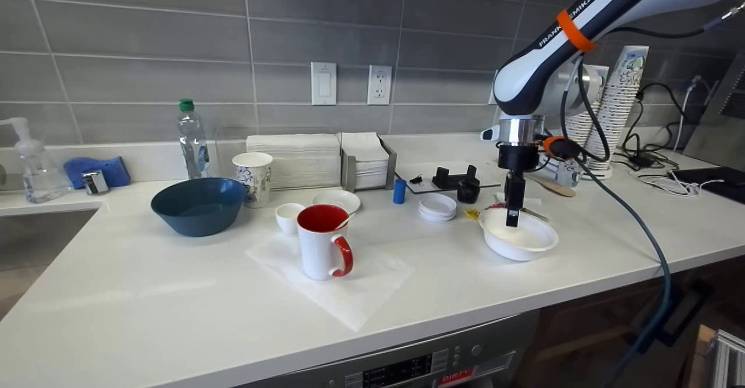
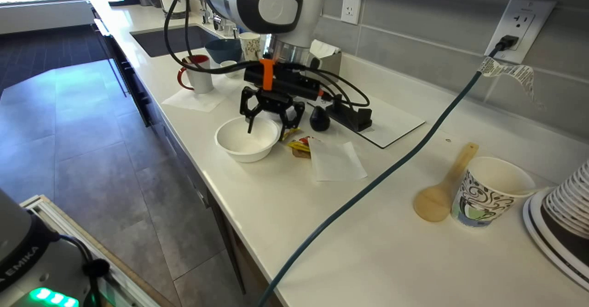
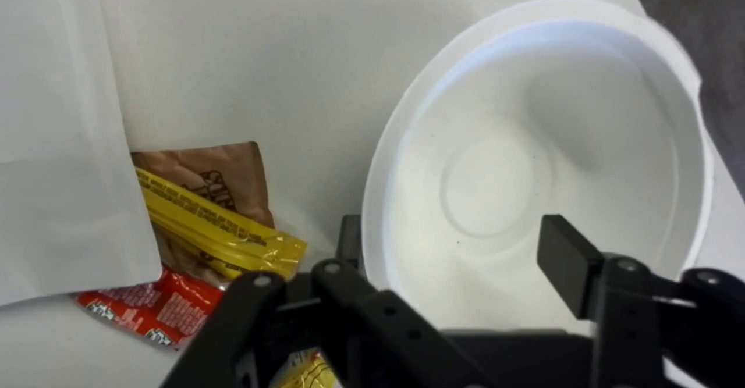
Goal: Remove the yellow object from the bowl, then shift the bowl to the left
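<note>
The first half of the job looks done: the white bowl (image 3: 489, 184), upright on the counter (image 1: 174, 318), shows only a few dark specks (image 3: 458, 242) inside. A yellow packet (image 3: 221, 223) lies apart from it, partly under white paper (image 3: 70, 190) with a brown packet (image 3: 244, 170) and a red packet (image 3: 174, 313), and a second yellow packet (image 1: 471, 214) rests near the rim (which one the task means, I cannot tell). The shift to the left appears to be what remains. The gripper (image 2: 266, 134) grasps nothing; its jaws stand apart astride the bowl's wall, one finger (image 3: 351, 237) just outside the rim, one over the hollow, so a pinch on the wall looks like the natural next move. Elsewhere, the red-lined mug (image 1: 316, 254) has a pale stick (image 1: 346, 221) leaning in it, and a grey holder (image 1: 349, 173) carries white paper towels (image 1: 372, 164).
</note>
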